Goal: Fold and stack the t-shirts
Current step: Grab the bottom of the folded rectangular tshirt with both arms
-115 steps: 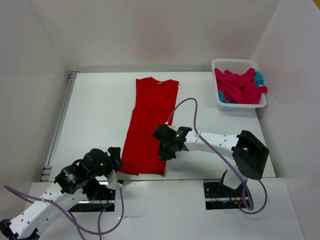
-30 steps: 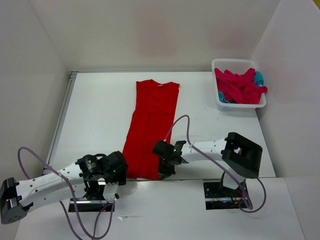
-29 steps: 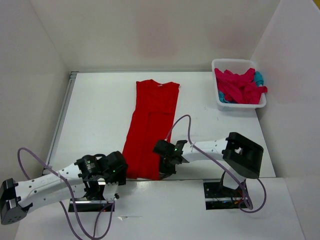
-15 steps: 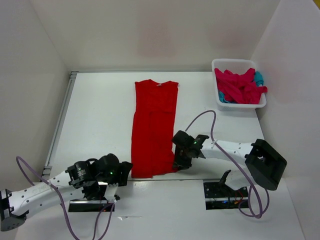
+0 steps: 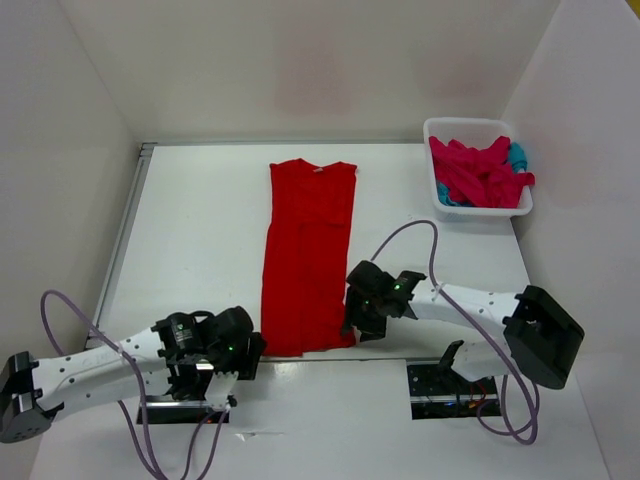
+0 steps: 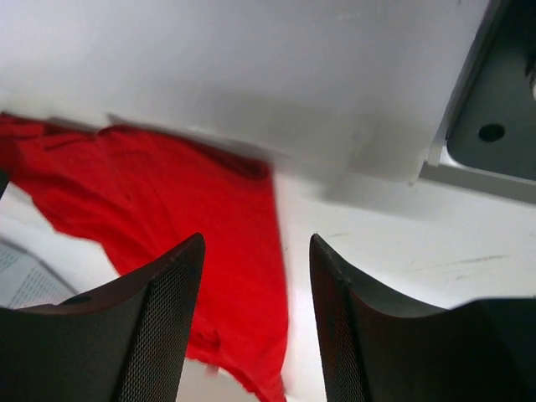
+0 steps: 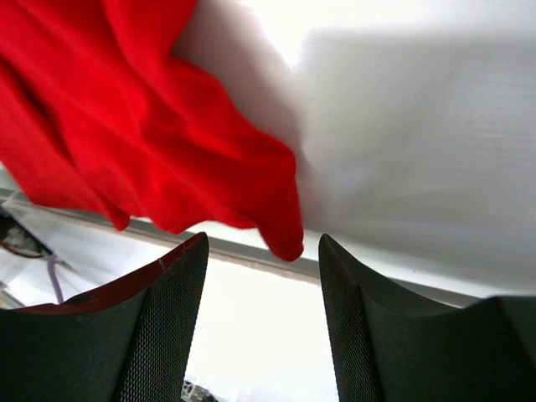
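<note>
1. You have the bright red cotton t-shirt (image 5: 308, 255) lying flat on the white table (image 5: 200, 230). It is folded lengthwise into a long narrow strip, with the collar far and the hem at the near edge between the arms.
2. My judgement is that the task is early. The crosswise folds are not yet made and no stack exists.
3. The crimson-pink shirt (image 5: 478, 170) and teal-blue shirt (image 5: 517, 155) sit bunched in the white plastic lattice basket (image 5: 466, 121) at far right.
4. Left gripper (image 6: 255, 251): the jaws stand apart and hold nothing. It sits at the hem's near-left corner.
5. Right gripper (image 7: 262, 243): the jaws stand apart and are empty. The rumpled near-right hem corner lies just beyond the tips, unclamped, and you cannot tell if it touches them.
</note>
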